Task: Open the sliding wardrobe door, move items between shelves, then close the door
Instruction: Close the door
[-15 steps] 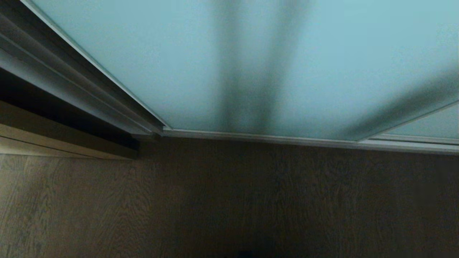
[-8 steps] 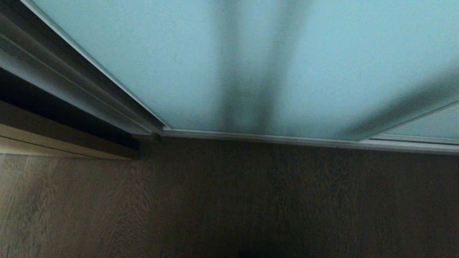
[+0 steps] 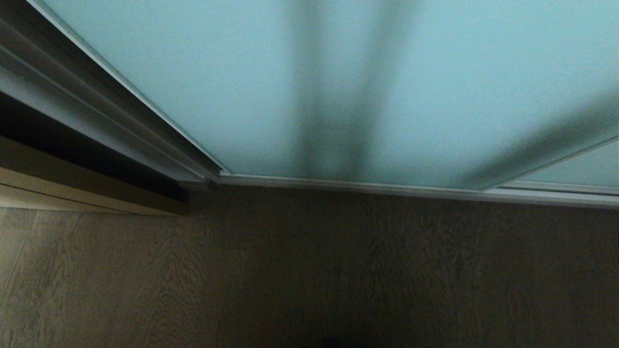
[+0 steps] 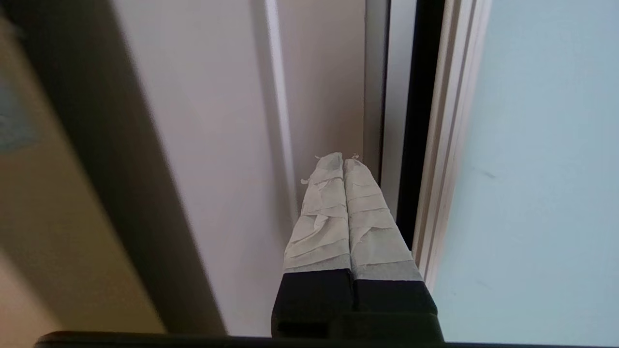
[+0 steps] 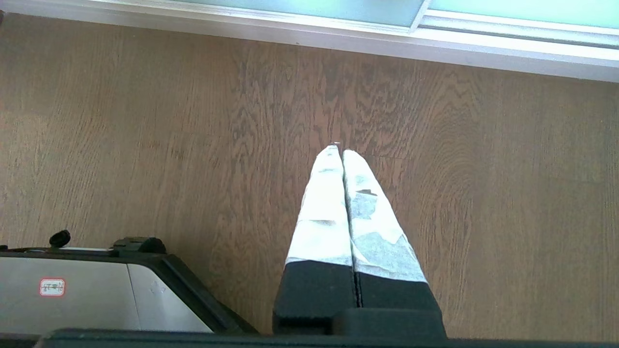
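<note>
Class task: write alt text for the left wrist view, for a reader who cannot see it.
The left end effector, its taped fingers pressed shut, points at a pale wall panel beside the silver frame of a frosted blue-green glass sliding door.

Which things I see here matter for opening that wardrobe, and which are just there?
For the job:
- frosted glass door, shut
- left tool, closed, by the door's frame

Just there:
- wood floor
- right tool, closed, over the floor
- robot's base

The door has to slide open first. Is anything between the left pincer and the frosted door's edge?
Nothing visible: the shut left pincer points beside the sliding wardrobe door, whose silver frame edge shows unobstructed.
</note>
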Available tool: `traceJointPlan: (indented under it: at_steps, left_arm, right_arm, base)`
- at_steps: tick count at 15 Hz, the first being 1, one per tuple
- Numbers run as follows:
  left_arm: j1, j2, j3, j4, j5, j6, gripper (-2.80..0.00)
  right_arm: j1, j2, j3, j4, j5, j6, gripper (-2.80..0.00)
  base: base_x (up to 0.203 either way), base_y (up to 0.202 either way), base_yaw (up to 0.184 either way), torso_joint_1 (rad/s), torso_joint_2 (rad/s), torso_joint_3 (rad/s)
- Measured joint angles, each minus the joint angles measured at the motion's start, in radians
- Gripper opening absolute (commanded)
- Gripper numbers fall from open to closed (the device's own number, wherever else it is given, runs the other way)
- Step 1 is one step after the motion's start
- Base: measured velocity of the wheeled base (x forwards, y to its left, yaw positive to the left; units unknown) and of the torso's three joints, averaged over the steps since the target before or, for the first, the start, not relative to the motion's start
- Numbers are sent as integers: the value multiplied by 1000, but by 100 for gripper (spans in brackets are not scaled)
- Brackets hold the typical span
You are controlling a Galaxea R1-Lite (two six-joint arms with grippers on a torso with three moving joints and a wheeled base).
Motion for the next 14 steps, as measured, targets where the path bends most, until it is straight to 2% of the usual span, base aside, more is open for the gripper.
traceJointPlan:
  at_steps: [14]
  left_arm:
    - [-8, 97, -51, -32, -48, -39, -280]
  right_arm:
    - [0, 0, 0, 0, 0, 0, -280]
  base:
    - [0, 0, 0, 0, 0, 0]
